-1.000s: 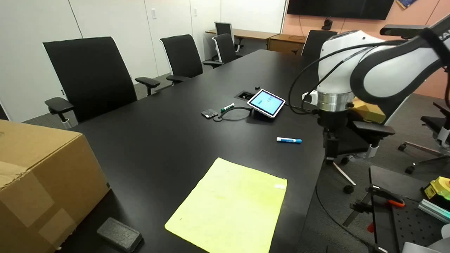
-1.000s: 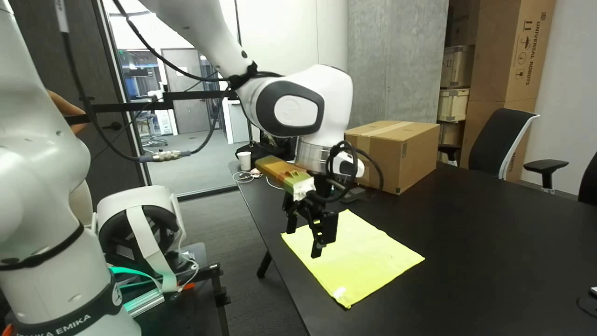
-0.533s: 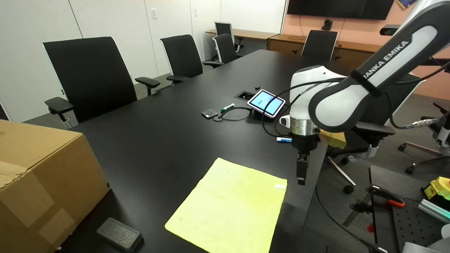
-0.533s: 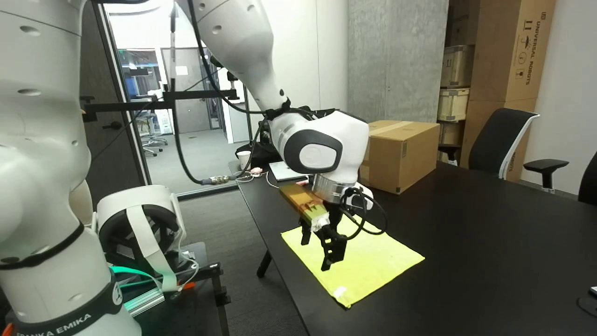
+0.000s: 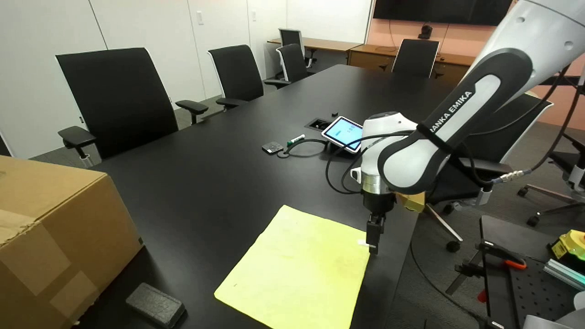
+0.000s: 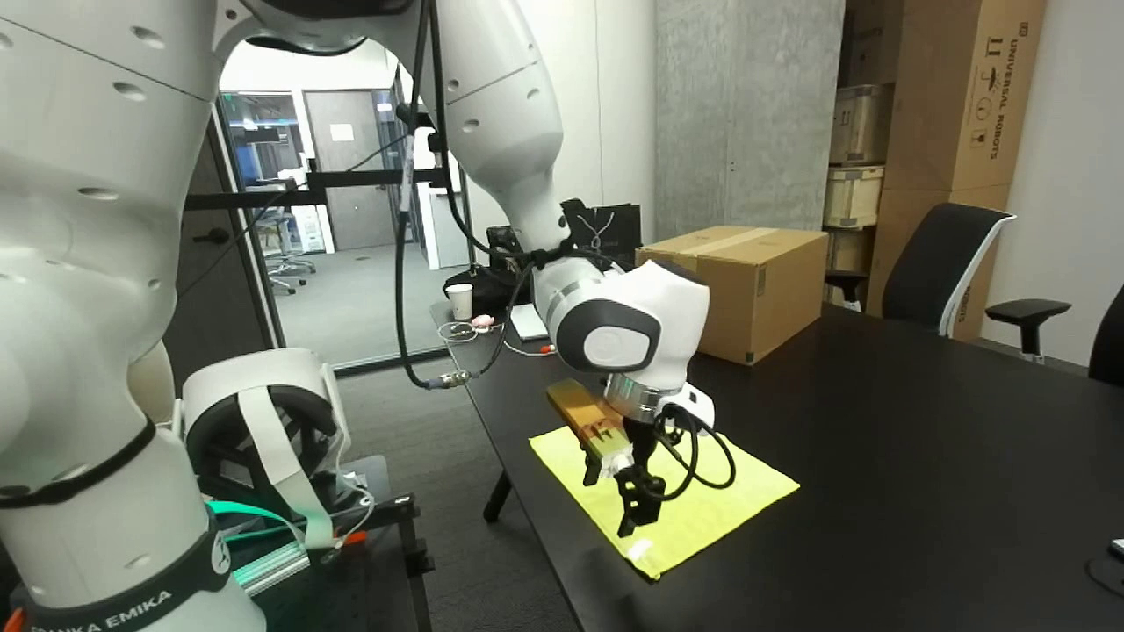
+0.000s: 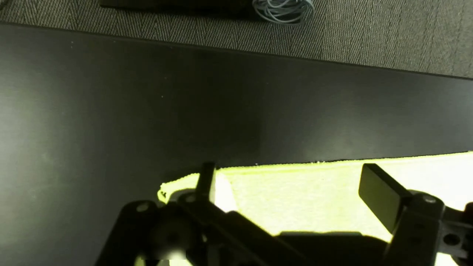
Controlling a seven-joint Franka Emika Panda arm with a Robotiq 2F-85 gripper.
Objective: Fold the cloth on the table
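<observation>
Wrist view gives me the gripper [image 7: 288, 184] with its fingers [image 7: 380, 199] spread wide, straddling a stretch of the yellow cloth [image 7: 295, 197] at its hemmed edge, one finger appearing just beside the white label [image 7: 224, 192] near a corner. Nothing is pinched; whether the tips brush the fabric, I can't tell. The cloth lies flat and unfolded on the black conference table [image 5: 219, 196], near its long side, and in both exterior views I see the gripper low at that labelled corner. I judge the cloth light, soft and limp, hard to damage, likely to drag along the slick top if nudged. I'd take the hem near the label, pressing down gently so the fabric bunches as I close; a thin flat layer could slip out.
</observation>
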